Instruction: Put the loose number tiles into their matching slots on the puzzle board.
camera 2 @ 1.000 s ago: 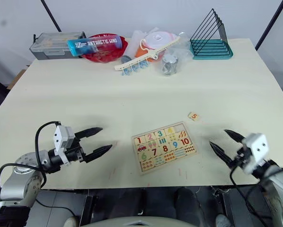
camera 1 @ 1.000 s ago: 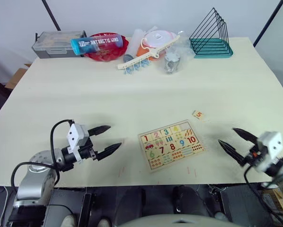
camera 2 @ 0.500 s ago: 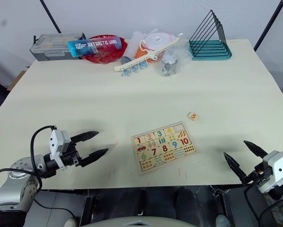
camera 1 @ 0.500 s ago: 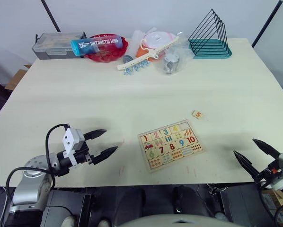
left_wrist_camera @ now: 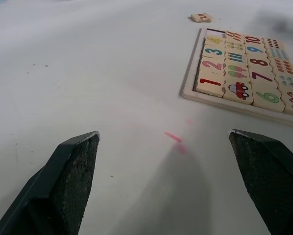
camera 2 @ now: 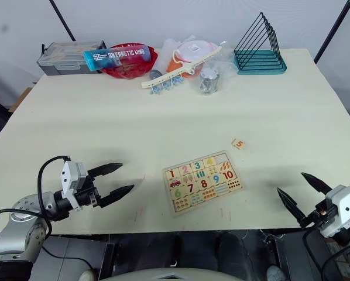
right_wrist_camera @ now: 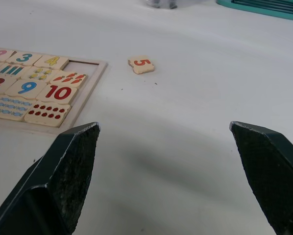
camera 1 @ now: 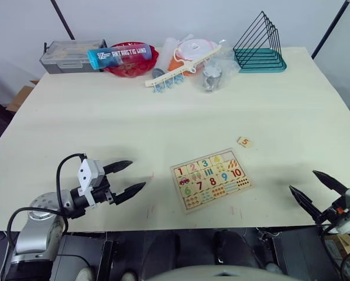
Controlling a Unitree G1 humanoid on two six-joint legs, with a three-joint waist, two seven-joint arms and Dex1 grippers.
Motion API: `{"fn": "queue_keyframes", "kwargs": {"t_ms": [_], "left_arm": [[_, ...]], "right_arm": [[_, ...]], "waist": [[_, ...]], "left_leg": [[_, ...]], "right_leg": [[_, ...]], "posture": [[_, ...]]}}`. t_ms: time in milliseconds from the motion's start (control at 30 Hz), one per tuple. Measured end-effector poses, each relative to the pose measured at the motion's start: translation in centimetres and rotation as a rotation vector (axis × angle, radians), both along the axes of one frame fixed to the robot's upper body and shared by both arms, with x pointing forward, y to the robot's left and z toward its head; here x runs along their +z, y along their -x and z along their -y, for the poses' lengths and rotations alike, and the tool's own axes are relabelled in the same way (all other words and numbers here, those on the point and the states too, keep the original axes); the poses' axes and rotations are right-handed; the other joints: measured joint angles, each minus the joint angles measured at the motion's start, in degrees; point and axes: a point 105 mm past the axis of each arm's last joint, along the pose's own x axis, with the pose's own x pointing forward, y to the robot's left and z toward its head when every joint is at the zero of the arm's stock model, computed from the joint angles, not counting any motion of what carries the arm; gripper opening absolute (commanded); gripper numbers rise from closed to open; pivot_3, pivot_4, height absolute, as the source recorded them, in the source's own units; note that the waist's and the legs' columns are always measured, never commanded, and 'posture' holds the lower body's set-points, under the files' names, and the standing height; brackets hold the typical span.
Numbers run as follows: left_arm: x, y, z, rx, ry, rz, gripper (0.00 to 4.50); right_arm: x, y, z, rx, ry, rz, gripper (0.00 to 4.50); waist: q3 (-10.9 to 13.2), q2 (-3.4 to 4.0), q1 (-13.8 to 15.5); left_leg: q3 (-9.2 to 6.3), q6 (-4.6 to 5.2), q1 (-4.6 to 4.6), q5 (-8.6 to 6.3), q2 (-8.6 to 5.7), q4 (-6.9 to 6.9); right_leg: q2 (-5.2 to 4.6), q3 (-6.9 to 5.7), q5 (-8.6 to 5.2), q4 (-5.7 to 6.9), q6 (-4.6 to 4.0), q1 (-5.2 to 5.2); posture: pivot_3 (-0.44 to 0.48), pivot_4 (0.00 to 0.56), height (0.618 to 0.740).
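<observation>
puzzle board (camera 1: pixel 210 178): pale wood, multicoloured numerals | loose tile (camera 1: pixel 244 141): red 5 | rack (camera 1: pixel 260 45): teal | bowl (camera 1: pixel 130 61): red

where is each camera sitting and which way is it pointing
Left and right eye views: on the head, looking forward and down over the table; both show the left end effector and right end effector, both open.
Left wrist view: on the left wrist, looking along its two fingers toward the puzzle board.
Right wrist view: on the right wrist, looking along its fingers at the loose 5 tile.
Shared: all views show the board and the 5 tile lying beside it, apart.
</observation>
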Motion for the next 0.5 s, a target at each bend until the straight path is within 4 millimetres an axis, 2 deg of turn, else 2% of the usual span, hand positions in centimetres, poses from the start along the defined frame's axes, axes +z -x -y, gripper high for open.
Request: {"fn": "queue_keyframes", "kwargs": {"t_ms": [333,500], "left_arm": [[0.1,0.2,0.2,-0.028,-0.002,0.007,4.50],[1.0,-0.3,0.9,-0.083,-0.004,0.044,4.50]], "right_arm": [[0.8,-0.7,-0.2,0.035,0.024,0.021,4.46],[2.1,-2.5,-0.8,0.094,0.021,0.030,4.46]], "waist": [[0.00,0.00,-0.01],[0.00,0.00,-0.04]], "left_leg": [[0.01,0.00,0.01,0.00,-0.01,0.00],[0.03,0.00,0.13,0.00,-0.03,0.00]], "right_leg": [[0.00,0.00,0.01,0.00,0.01,0.01],[0.01,0.01,0.01,0.00,0.01,0.12]], "posture": [[0.000,0.150,0.740],[0.000,0.150,0.740]]}}
